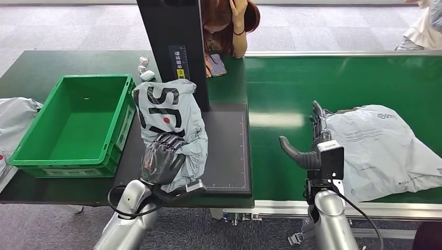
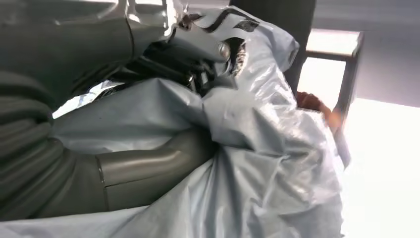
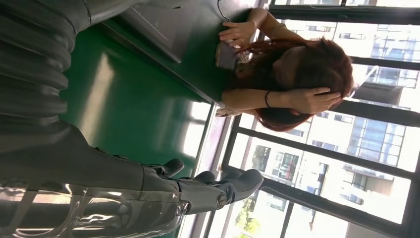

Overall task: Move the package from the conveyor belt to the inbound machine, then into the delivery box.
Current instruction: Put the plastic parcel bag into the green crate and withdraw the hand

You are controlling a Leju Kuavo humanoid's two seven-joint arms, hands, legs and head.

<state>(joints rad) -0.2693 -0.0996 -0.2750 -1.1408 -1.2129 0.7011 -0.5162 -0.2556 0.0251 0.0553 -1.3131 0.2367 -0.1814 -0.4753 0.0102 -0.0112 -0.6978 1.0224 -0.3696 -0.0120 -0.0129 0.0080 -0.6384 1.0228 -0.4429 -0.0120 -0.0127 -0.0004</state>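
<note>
pale grey package (image 1: 169, 117) with black lettering and a red dot — green crate (image 1: 78, 125), green conveyor belt (image 1: 281, 99)

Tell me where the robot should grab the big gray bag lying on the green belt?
Probably the bag's near left edge, coming from the left, where the right hand already waits open beside it. The bag lies flat and floppy on the belt, so the loose, wrinkled edge looks easiest to bunch up.

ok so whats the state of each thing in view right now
grey plastic mailer bag with black lettering: gripped by the left hand, bunched up over the black scanner pad
second grey plastic mailer bag: lying flat on the green conveyor belt, beside the right hand
right hand: open, holding nothing
green plastic crate: empty
</note>
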